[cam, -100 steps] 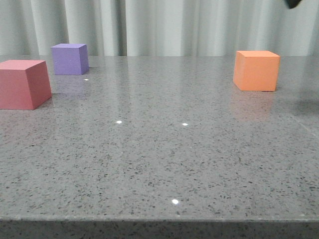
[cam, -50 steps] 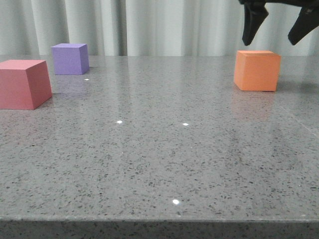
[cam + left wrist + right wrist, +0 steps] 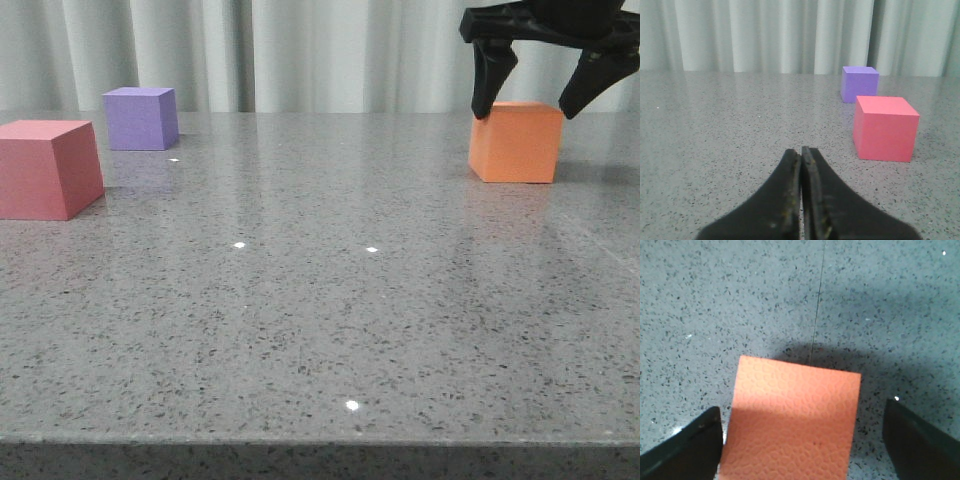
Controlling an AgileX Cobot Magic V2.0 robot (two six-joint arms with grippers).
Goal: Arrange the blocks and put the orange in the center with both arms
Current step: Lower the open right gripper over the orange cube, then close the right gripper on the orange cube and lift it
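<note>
Barely begun, by the look. Orange cube (image 3: 515, 142) far right on tabletop (image 3: 330, 320), well apart from red-pink cube (image 3: 48, 168) & purple cube (image 3: 141, 118). Right pincer (image 3: 533, 105) wide, straddling orange, no grip yet. Left pincer (image 3: 801, 200) closed, empty, near red-pink. All arranging left.

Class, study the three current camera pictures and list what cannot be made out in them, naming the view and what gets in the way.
- Front view: the right gripper is cut off above by the picture's top edge; the left gripper is out of frame.
- Right wrist view: the orange cube runs off the bottom edge, its sides unseen.
- Left wrist view: the left gripper shows shut jaws only; the orange cube is out of view.
</note>
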